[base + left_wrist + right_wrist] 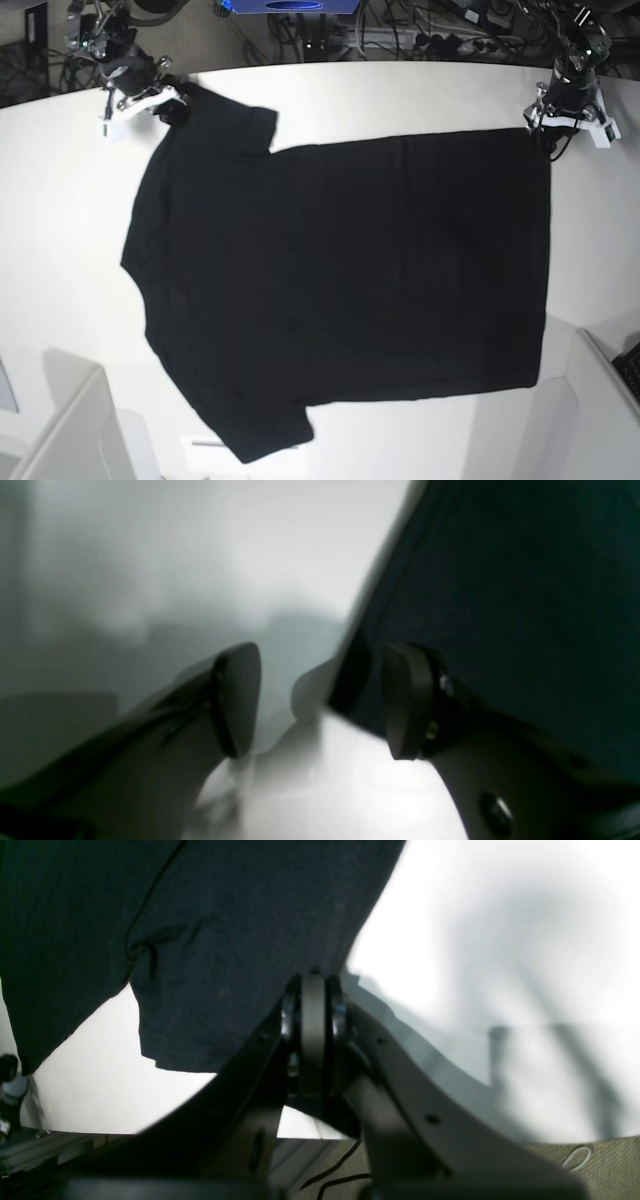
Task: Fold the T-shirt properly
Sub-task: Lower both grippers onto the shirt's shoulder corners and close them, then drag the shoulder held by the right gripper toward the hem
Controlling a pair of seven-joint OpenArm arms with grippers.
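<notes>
surface: white table (60,250), cables and gear along the far edge
right gripper (140,97): far-left corner in base view, jaws clenched on the sleeve tip of the T-shirt (340,280)
T-shirt: spread flat mid-table, plain black side up
direction: collar end left, hem right; long axis runs left-right
left gripper (570,118): far-right hem corner, jaws apart, straddling the cloth edge, nothing grasped
risk: one-sided pull may drag and skew the shirt; thin pinch may slip; left may close on bare table
</notes>
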